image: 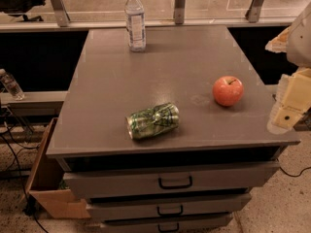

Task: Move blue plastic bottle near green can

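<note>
The blue plastic bottle point(135, 19) stands upright at the far edge of the grey cabinet top point(170, 67), left of centre. It is clear with a white cap and a pale label. The green can point(153, 121) lies on its side near the front edge, dented, with pale swirly markings. My gripper point(290, 107) hangs at the right edge of the view, beside the cabinet's front right corner, far from both the bottle and the can. It holds nothing that I can see.
A red apple point(228, 91) sits on the top at the right, between the can and my gripper. The cabinet has drawers point(175, 181) below. A small clear bottle point(10, 84) lies on a ledge at far left. A cardboard box point(46, 178) stands on the floor at left.
</note>
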Action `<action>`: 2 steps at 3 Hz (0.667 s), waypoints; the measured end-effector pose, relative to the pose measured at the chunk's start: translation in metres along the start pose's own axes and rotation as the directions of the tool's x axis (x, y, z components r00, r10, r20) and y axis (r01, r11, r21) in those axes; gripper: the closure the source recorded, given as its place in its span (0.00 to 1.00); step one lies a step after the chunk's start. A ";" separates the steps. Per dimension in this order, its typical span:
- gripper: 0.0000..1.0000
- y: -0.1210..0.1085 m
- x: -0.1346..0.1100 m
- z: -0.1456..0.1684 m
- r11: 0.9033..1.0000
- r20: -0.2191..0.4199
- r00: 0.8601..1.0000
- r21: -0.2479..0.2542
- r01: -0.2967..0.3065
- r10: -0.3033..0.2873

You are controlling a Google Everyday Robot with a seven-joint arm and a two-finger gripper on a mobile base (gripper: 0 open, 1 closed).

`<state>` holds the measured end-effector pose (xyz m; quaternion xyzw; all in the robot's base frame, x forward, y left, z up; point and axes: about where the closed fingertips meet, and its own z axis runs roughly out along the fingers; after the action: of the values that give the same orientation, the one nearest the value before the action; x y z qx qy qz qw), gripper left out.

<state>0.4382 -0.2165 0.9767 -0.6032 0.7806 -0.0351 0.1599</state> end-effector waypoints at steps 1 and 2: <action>0.00 -0.001 0.000 0.000 1.000 0.002 1.000 0.003 0.000 0.000; 0.00 -0.031 -0.008 0.010 1.000 0.061 0.998 0.017 -0.016 0.015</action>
<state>0.4719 -0.2155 0.9765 -0.5966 0.7797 -0.0223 0.1890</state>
